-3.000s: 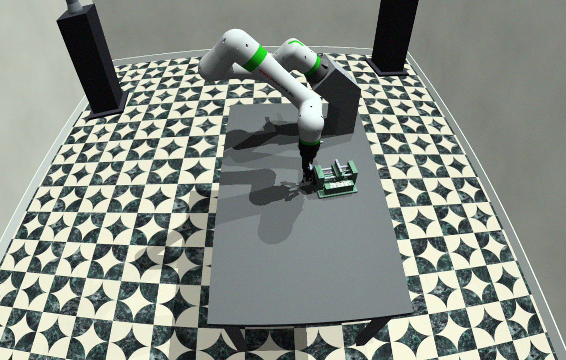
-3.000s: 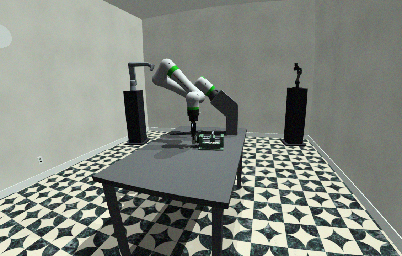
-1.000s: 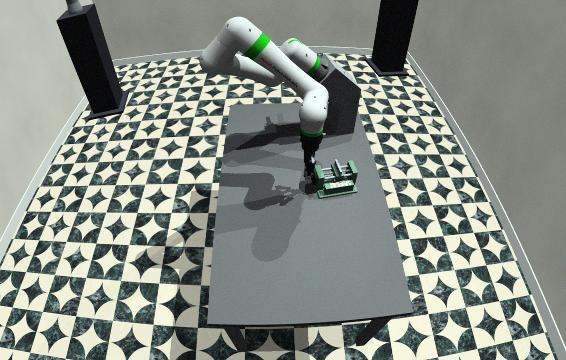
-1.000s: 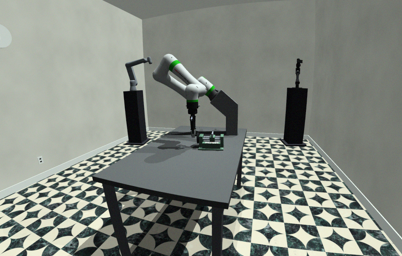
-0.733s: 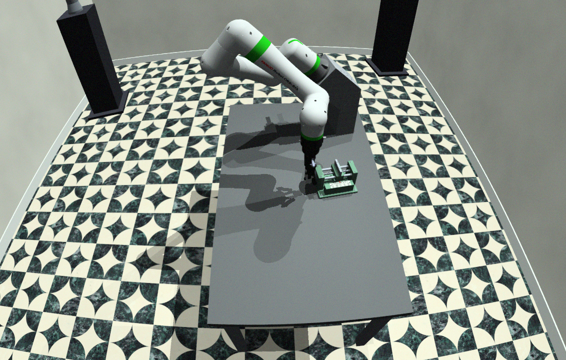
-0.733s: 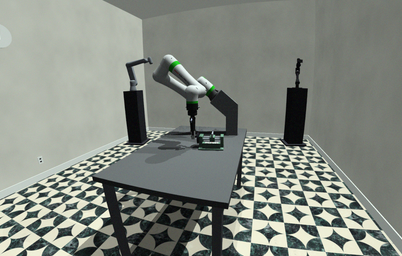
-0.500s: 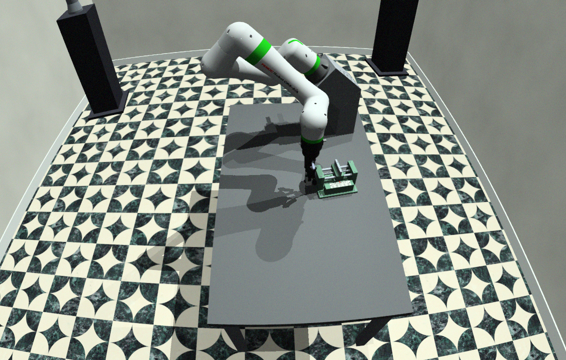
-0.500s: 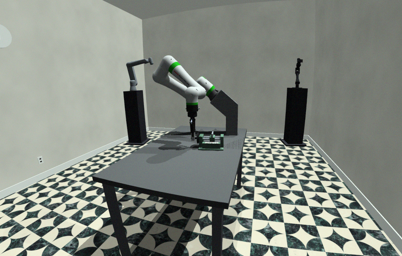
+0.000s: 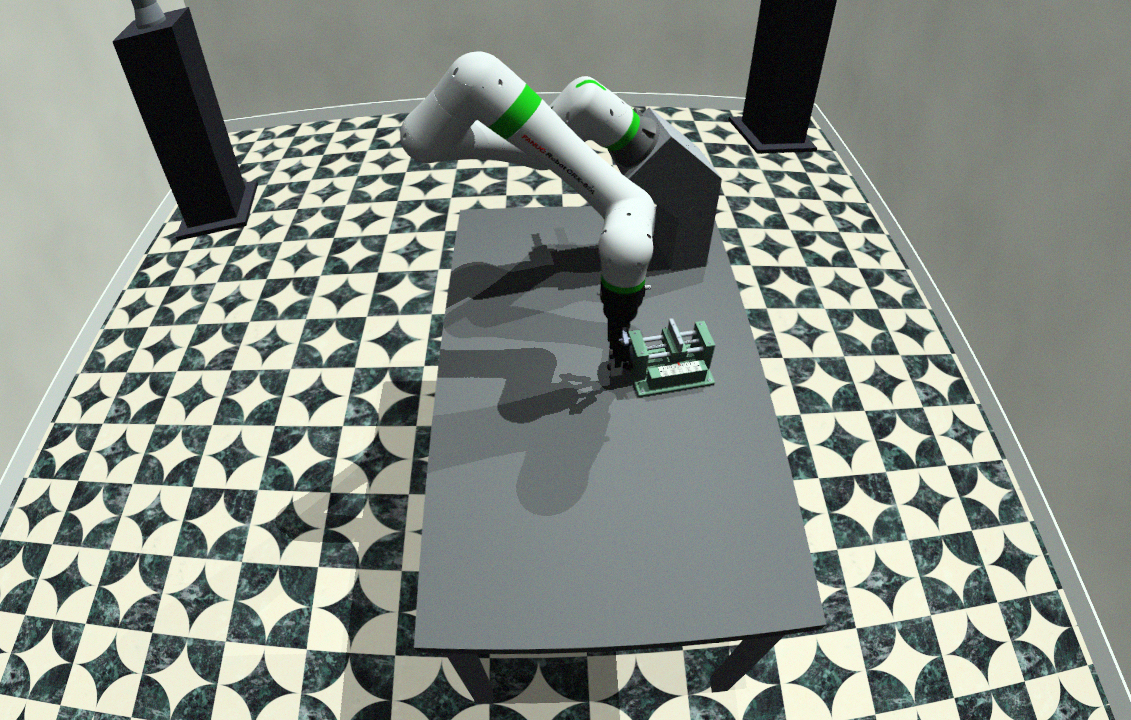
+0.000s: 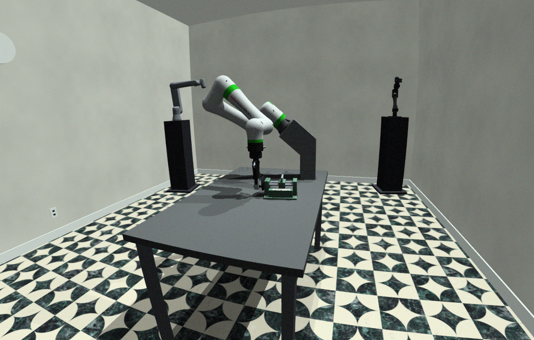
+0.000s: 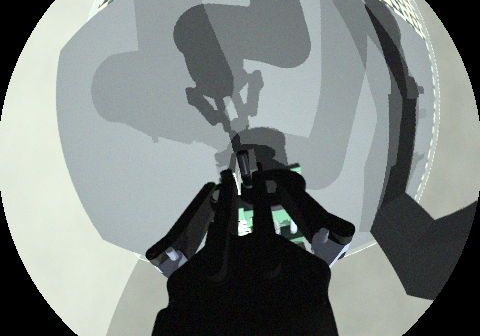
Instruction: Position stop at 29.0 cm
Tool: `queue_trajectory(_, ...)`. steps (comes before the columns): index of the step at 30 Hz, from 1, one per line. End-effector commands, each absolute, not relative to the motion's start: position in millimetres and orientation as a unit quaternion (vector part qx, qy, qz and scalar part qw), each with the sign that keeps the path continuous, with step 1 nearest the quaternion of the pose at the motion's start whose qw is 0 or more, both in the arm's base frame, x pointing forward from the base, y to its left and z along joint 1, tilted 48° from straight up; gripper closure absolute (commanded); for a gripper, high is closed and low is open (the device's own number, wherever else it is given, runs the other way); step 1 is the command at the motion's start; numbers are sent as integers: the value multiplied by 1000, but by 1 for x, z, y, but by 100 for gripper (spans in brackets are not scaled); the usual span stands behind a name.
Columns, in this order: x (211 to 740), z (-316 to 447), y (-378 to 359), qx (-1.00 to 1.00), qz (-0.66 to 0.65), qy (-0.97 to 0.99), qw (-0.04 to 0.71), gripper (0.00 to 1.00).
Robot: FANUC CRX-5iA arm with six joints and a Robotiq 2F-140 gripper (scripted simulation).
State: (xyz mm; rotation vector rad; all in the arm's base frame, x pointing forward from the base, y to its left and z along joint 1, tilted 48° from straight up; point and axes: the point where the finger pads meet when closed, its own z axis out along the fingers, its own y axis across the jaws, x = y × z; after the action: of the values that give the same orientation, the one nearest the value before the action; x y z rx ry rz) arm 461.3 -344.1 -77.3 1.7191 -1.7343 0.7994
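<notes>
A green stop fixture (image 9: 641,388) (image 10: 280,198) stands on the table. Its stop (image 9: 675,336) (image 10: 282,182), a pale upright plate on a green carriage, sits on silver rods near mid-span between the two end blocks. A white scale (image 9: 681,368) with a small red mark runs along the front; its numbers are too small to read. The black handwheel (image 9: 628,358) (image 10: 262,182) is at the fixture's left end. My gripper (image 9: 616,365) (image 10: 256,186) (image 11: 244,159) points down beside the wheel. It is shut on the handwheel's dark handle (image 11: 243,163), partly hidden by the fingers.
The grey table (image 9: 641,555) (image 10: 218,228) carries the fixture. My arm's angled grey pedestal (image 9: 685,205) (image 10: 307,156) stands behind it. Two black pillars (image 9: 180,116) (image 10: 393,152) with small arms stand beyond the table. Arm shadows fall left of the fixture.
</notes>
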Motion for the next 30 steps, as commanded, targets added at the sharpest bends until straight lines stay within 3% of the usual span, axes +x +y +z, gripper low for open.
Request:
queue_trajectory(1,459,-80,-347,642,298,-648,282,96)
queue_trajectory(30,443,-90,-358,642,298,-648,282,96)
